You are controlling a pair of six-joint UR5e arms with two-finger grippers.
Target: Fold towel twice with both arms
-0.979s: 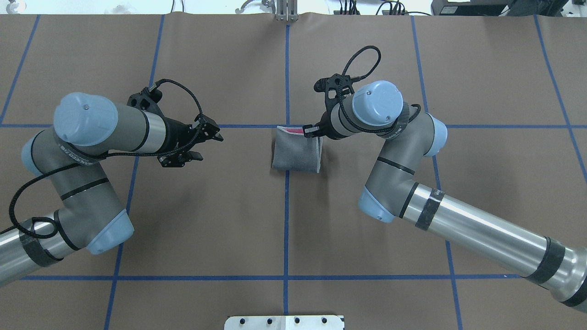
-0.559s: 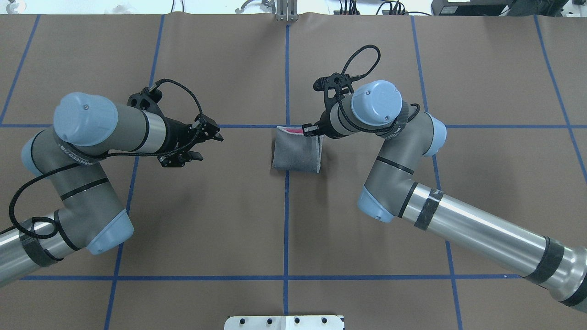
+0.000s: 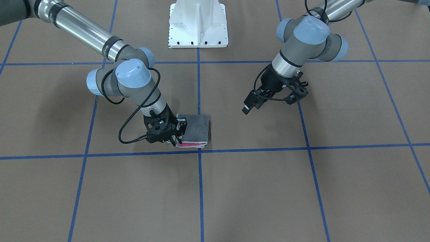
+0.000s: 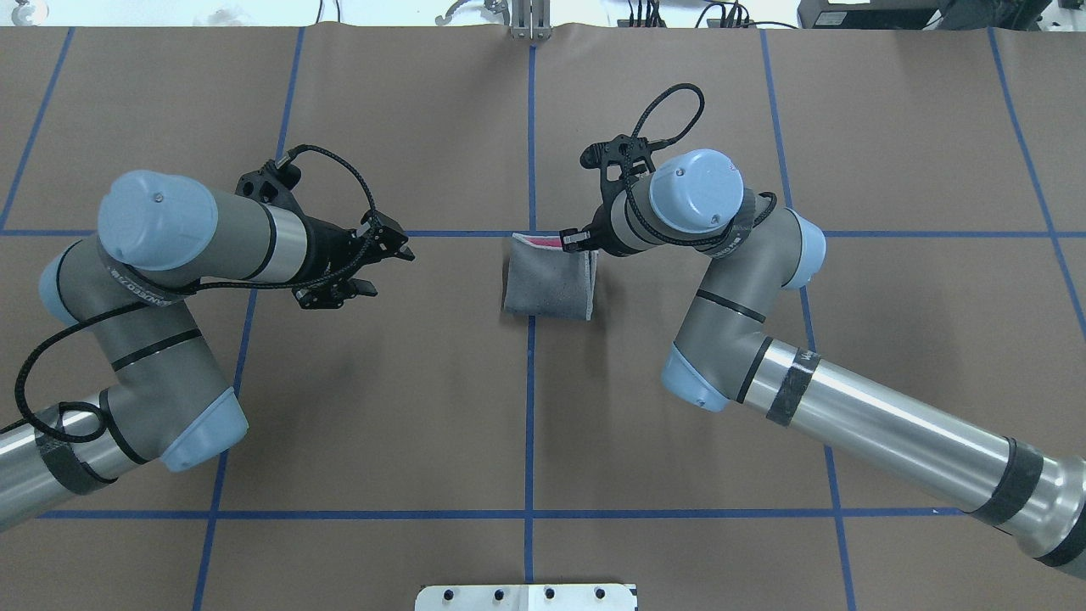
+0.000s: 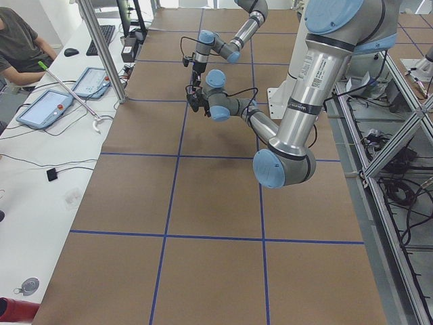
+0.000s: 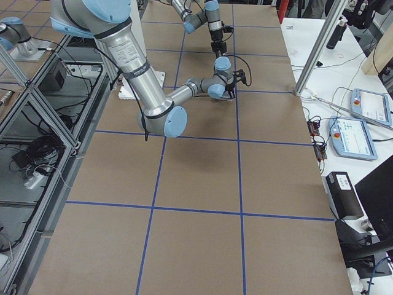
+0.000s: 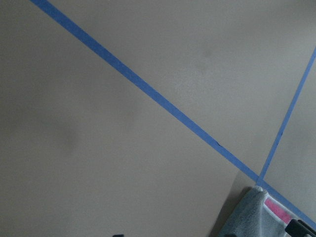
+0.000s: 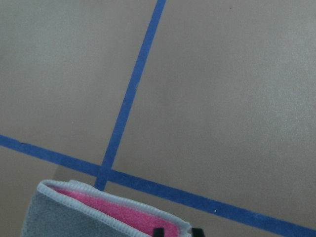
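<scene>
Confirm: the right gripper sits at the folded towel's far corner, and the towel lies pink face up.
Wrong. The towel lies dark grey face up; pink shows only at its far edge, per the overhead view. The right gripper is at its far corner.

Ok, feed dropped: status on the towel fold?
Left black two-finger gripper open, hovering aside. Right gripper at far corner of folded pink-and-grey terry towel, grip unclear. No obstruction seen.
</scene>
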